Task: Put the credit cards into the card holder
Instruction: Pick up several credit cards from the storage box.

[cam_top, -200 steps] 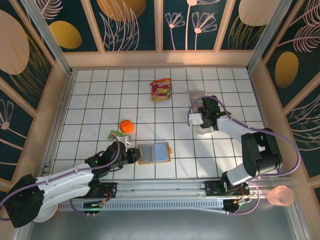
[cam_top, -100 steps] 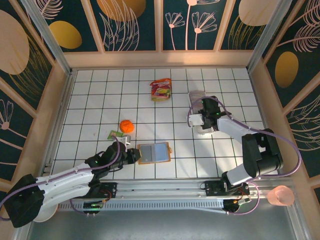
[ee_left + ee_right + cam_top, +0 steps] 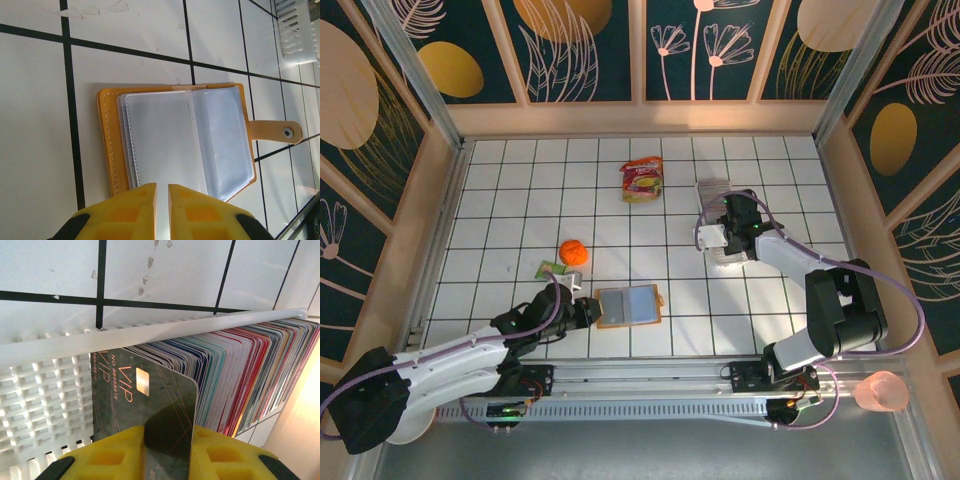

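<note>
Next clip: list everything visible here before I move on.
card holder: one, orange-brown, grey-blue inside, lying open on the near tiles
credit cards: a packed row, mixed colours, standing in the tray
dark VIP card: one, at the row's front
tray: one, white slatted, right of centre
snack packet: one, red-yellow, far middle
ball: one, orange, left of centre
small packet: one, green, beside the ball
cup: one, pink, off the table's near right
left arm: jaws slightly open over the card holder's edge
right arm: jaws closing on the dark VIP card
</note>
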### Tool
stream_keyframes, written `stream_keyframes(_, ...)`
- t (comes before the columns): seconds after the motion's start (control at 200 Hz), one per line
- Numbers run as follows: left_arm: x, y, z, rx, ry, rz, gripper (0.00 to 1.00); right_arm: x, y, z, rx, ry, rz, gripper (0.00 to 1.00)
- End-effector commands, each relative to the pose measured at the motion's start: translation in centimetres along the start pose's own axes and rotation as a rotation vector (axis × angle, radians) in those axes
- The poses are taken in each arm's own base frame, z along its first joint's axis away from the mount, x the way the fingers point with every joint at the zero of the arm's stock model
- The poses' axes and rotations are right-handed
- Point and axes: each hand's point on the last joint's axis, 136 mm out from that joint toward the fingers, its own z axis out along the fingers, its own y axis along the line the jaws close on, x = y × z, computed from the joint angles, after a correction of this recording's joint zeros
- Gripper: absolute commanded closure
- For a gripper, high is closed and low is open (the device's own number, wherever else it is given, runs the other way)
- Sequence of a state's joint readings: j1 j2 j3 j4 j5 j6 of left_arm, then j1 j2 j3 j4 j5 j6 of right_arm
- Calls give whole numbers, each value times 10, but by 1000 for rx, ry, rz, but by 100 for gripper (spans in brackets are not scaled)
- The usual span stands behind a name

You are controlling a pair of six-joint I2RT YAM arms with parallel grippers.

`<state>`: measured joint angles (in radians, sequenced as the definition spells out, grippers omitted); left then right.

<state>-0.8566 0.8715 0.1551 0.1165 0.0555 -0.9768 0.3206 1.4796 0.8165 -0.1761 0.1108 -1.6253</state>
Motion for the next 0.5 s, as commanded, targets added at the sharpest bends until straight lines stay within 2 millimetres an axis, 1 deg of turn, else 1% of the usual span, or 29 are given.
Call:
stream_keyframes(0.0,1,-5,0,24,9,-7,87,2,-41,-16,134,12,-2,76)
stream_keyframes(0.07,1,-5,0,24,8,-8,87,2,-40,-16,131,12,1,76)
stream_keyframes(0.305,0,-7,1,29,5,-11,87,2,-38,-21,129,3,12,84)
stream_keyframes(0.49,1,-7,1,33,11,-11,88,3,-38,-25,132,5,16,86)
